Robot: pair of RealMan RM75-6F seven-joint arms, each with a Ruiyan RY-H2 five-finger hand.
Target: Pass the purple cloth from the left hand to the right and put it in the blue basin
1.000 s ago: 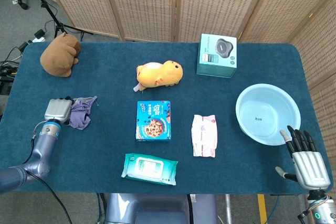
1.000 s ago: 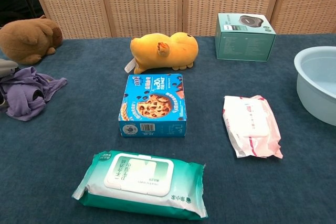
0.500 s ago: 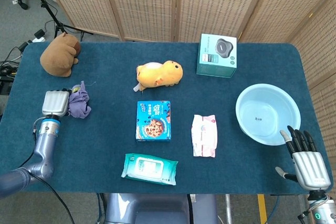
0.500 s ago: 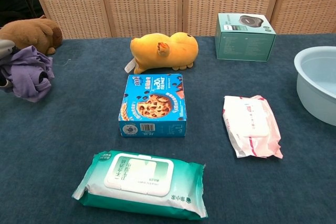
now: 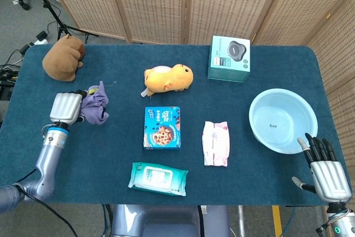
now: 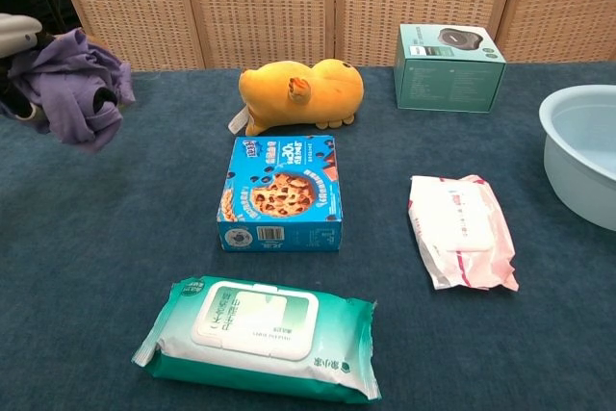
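Your left hand (image 5: 66,107) holds the cloth (image 5: 95,104) above the table's (image 5: 111,154) left side, in front of the plush bear (image 5: 64,57). At centre, the duck toy (image 5: 168,77) sits behind the cookie box (image 5: 162,127), with the wipes pack (image 5: 158,178) nearest you. The tissue pack (image 5: 215,143) lies between cookie box and basin (image 5: 283,120). Behind the tissue pack stands the boxed device (image 5: 229,58). Your right hand (image 5: 324,170) rests before the basin.

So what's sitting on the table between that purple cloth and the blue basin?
In the head view, the cookie box and pink wipes pack lie between the purple cloth and blue basin.
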